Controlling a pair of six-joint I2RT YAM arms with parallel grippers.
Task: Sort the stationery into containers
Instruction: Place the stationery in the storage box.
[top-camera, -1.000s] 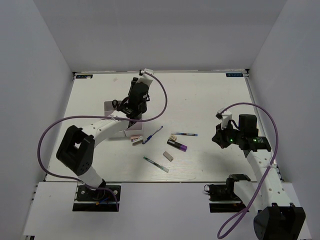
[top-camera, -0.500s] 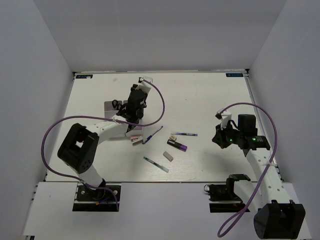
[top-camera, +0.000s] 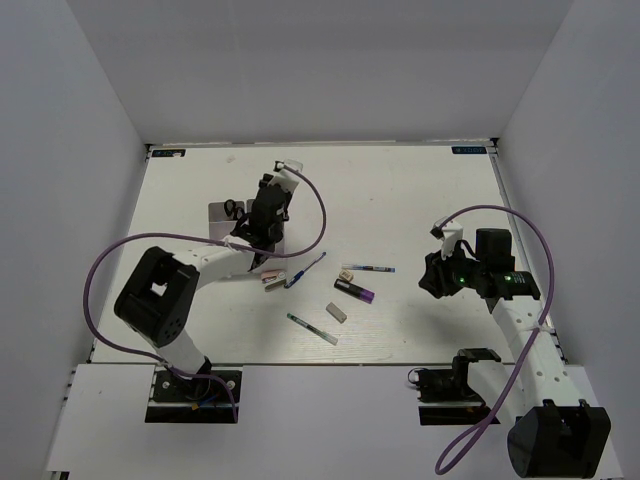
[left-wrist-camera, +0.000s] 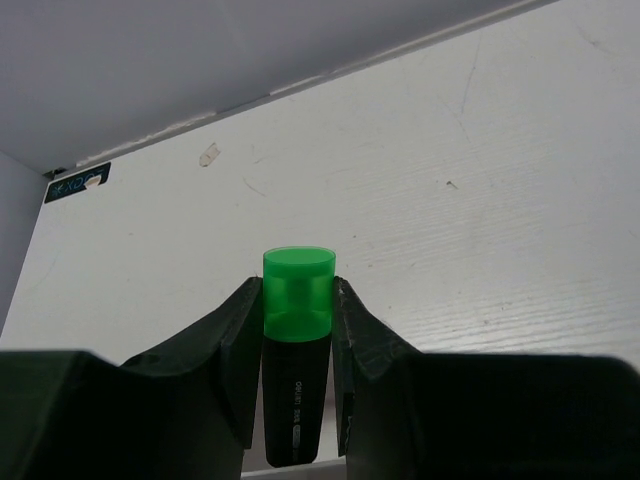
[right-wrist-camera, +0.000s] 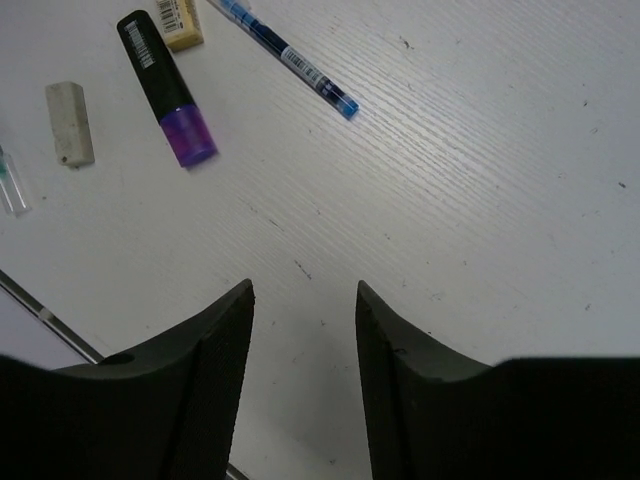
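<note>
Green-capped marker (left-wrist-camera: 296, 340) clamped in left gripper (left-wrist-camera: 292, 345).

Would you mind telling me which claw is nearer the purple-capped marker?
Right. The right claw sits right of the purple-capped marker; the left claw is farther away, far-left by the trays, holding a green-capped marker.
</note>
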